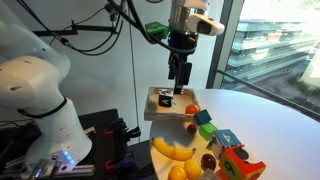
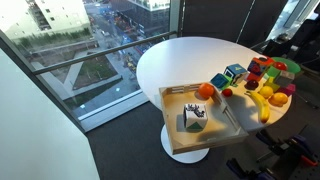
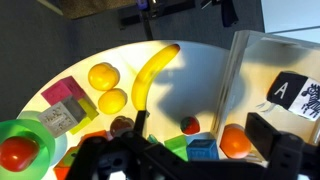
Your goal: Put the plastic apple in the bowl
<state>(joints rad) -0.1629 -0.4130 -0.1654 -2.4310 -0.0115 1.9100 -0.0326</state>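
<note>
At the table edge nearest the robot, the gripper (image 1: 180, 84) hangs, jaws apart, empty; the plastic apple (image 3: 15, 153) crowds the green bowl (image 3: 30, 128); reaching there risks clipping neighbouring blocks.

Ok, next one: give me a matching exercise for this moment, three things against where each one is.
Things:
1. curved yellow plastic banana
2. black-and-white lettered cube
3. end effector

Places:
a. up in the air, holding nothing
b. lying on the round white table, outside the tray
c. inside the shallow wooden tray

Pairs: 1-b, 2-c, 3-a.
</note>
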